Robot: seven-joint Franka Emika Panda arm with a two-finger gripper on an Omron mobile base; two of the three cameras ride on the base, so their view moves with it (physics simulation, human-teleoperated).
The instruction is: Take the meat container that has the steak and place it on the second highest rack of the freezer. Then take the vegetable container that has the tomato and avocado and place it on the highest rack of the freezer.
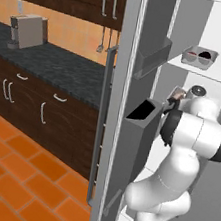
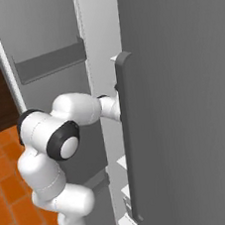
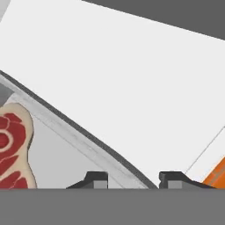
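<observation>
The freezer (image 1: pixel 128 135) stands open, white inside. A grey container (image 1: pixel 199 57) holding the dark-red tomato (image 1: pixel 192 54) and the blackish avocado (image 1: pixel 206 55) rests on an upper white shelf (image 1: pixel 209 72). One level lower, my arm reaches in beside the meat container (image 1: pixel 177 93), where a bit of the steak (image 1: pixel 175 96) shows. In the hand view the steak (image 3: pixel 11 149) lies at the left inside the meat container (image 3: pixel 66 154). My gripper (image 3: pixel 133 179) straddles the container's rim, its fingertips (image 3: pixel 94 179) slightly apart from it, over a white shelf (image 3: pixel 132 79).
The freezer's left door (image 1: pixel 142 112) with grey bins stands open close to my arm. The right door (image 2: pixel 183 101) with its bar handle (image 2: pixel 130 132) hides my hand. A dark counter (image 1: pixel 49 62), wood cabinets and orange floor tiles (image 1: pixel 12 168) lie to the left.
</observation>
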